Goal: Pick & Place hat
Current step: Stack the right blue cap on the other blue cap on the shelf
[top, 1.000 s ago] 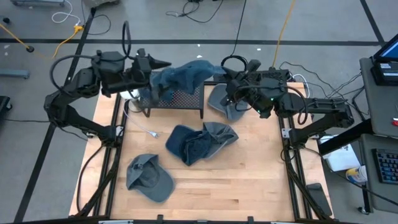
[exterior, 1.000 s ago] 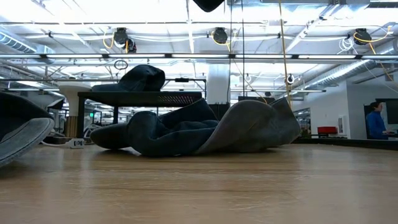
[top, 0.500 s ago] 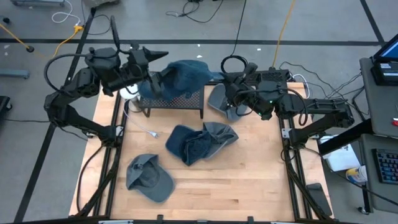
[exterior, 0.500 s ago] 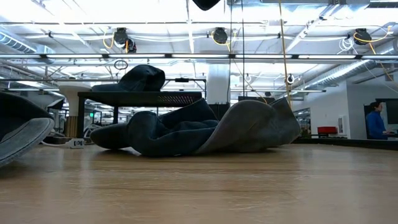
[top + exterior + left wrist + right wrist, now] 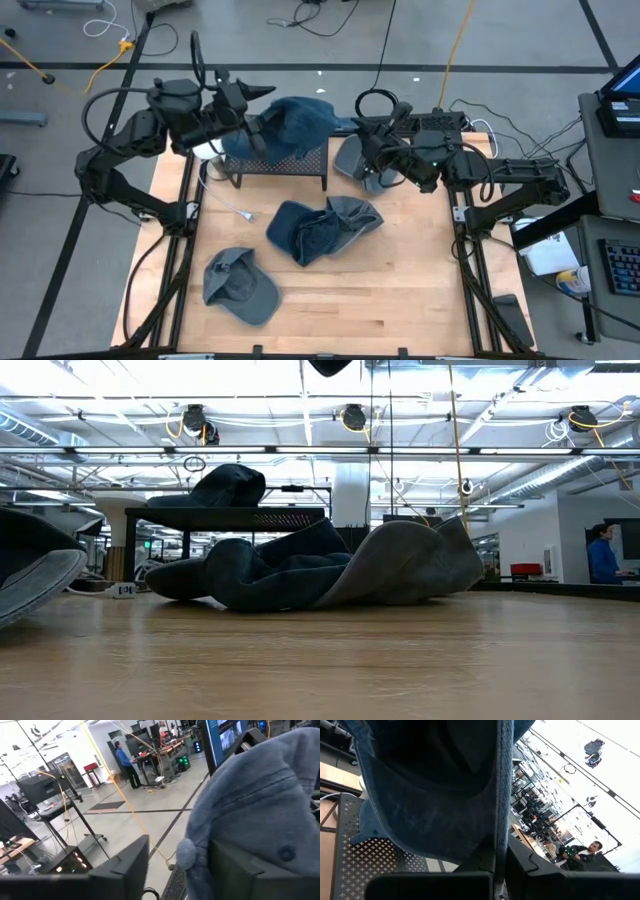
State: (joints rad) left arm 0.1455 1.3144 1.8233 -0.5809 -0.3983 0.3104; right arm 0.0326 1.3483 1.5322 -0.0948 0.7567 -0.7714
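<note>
Currently, the left claw [image 5: 262,92] is hovering at the far left of the desk [image 5: 400,290], just beside the blue hat [image 5: 292,122] that is held up above the black perforated rack [image 5: 285,165]. In the left wrist view its two dark fingers [image 5: 127,865] are standing apart, with the blue hat's [image 5: 265,805] fabric lying against the inner face of one finger; whether that amounts to a grip cannot be told.

The right claw [image 5: 372,172] is sitting at the far right of the desk, beside the rack, and is clamped together on the blue hat. In the right wrist view the denim edge [image 5: 502,795] is running straight down between the closed fingers [image 5: 485,862].

Two more hats are lying crumpled together, touching, at the middle of the desk: a dark blue hat [image 5: 305,232] and a grey one [image 5: 358,215]. Another hat, a grey cap [image 5: 240,285], is lying apart near the front left. A white cable [image 5: 228,200] is trailing on the desk beside the rack.
</note>
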